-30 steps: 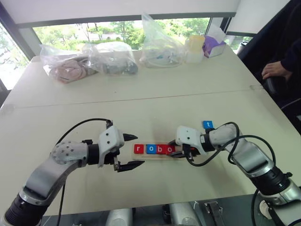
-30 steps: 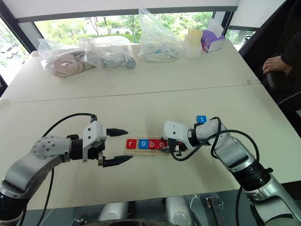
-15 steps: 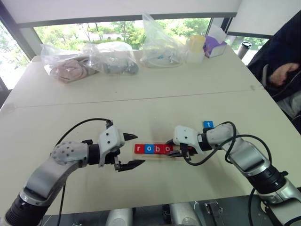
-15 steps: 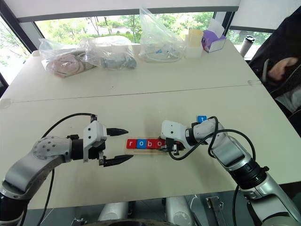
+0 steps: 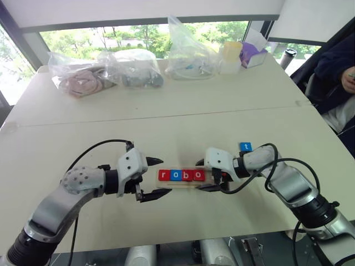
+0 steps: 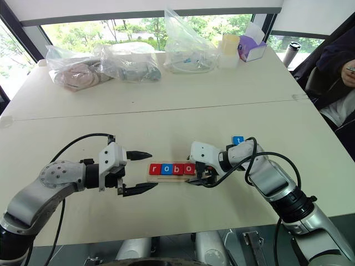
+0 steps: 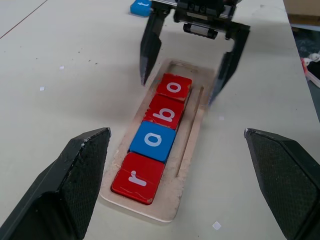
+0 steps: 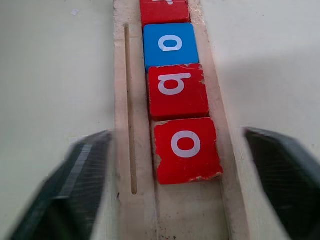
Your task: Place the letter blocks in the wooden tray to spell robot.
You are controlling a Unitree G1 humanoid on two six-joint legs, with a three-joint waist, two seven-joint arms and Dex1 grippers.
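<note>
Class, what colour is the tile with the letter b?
Red b tile; clearest in the left wrist view.

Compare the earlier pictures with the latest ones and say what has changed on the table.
The right gripper has opened its jaws and let go of the second red o tile, which now lies fourth in the wooden tray. Unchanged: the r, blue o and b tiles in the tray, the blue t tile on the table beyond the right arm, and the left gripper, open at the tray's other end.
</note>
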